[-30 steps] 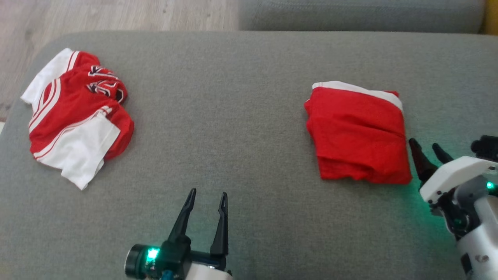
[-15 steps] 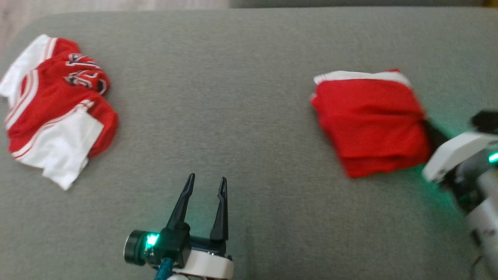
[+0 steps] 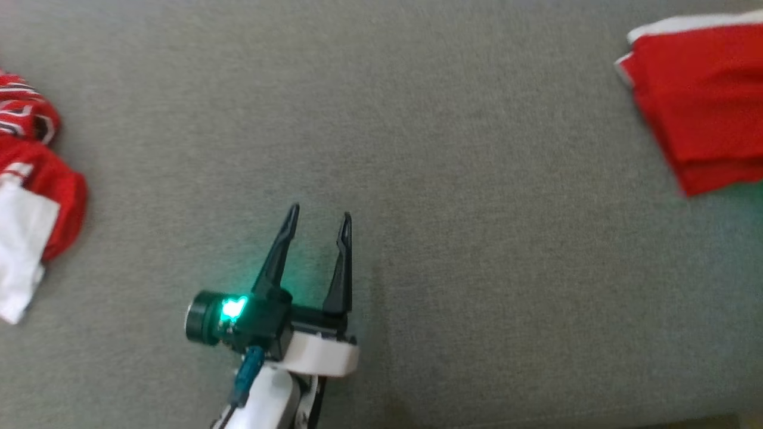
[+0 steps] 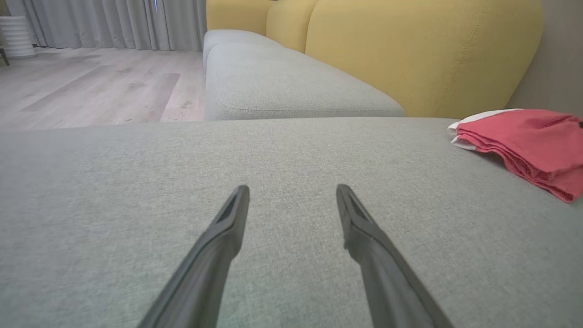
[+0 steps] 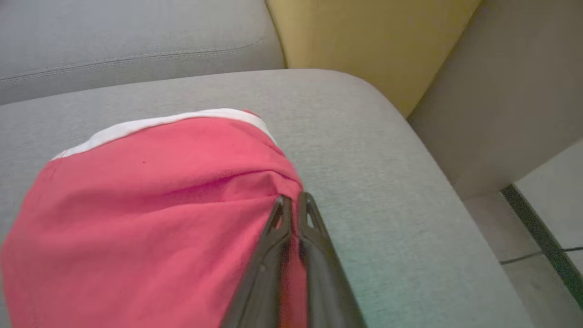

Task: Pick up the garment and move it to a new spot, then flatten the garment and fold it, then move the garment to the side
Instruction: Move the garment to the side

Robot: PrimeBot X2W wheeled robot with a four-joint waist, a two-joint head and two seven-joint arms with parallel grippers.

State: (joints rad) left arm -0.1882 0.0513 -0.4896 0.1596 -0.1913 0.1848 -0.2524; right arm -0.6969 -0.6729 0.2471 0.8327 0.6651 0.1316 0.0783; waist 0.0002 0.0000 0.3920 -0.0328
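Grey cushion (image 3: pixel 447 149): right gripper (image 5: pixel 294 200) seemingly pinches folded garment (image 5: pixel 136 205) (left gripper (image 3: pixel 319 217) gapes); lettering on crumpled jersey (image 3: pixel 59 185) blurred.

folded red garment (image 3: pixel 700 101) cut by head view's right edge and blurred, red-and-white jersey (image 3: pixel 36 185) cut by left edge, lettering unreadable, right gripper (image 5: pixel 294 200) fingers covering a strip of the folded garment in right wrist view

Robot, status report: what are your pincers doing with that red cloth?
Right pincer shut on edge of folded garment. Left pincer open above grey cushion. Crumpled garment lies far left, not in the way.
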